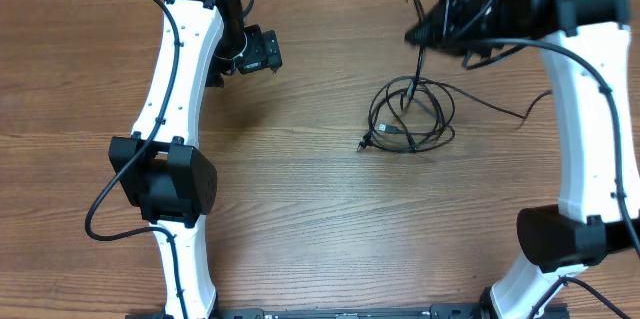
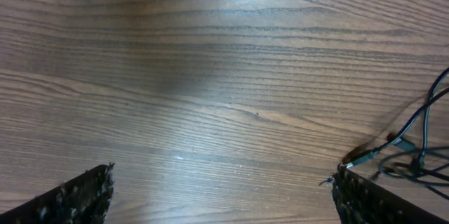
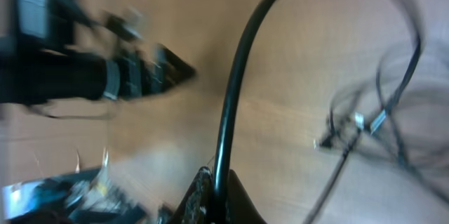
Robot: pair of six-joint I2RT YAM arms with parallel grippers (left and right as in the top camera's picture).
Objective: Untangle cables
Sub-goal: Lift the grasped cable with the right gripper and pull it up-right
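Note:
The cables [image 1: 410,119] lie as a loose black tangle of loops on the wooden table, right of centre, with a small plug [image 1: 362,144] sticking out at the lower left. My right gripper [image 1: 418,31] hovers above the tangle's far side, shut on one black cable [image 3: 237,97] that rises from between its fingers [image 3: 202,199] and arcs over to the blurred tangle [image 3: 379,126]. My left gripper [image 1: 262,52] is well to the left of the tangle, open and empty [image 2: 224,206]. In its wrist view, cable loops and a silvery plug [image 2: 393,143] show at the right edge.
One strand [image 1: 505,109] trails from the tangle toward the right arm [image 1: 580,109]. The left arm [image 1: 175,109] stretches along the table's left side. Bare wood table [image 1: 300,189] lies between the arms.

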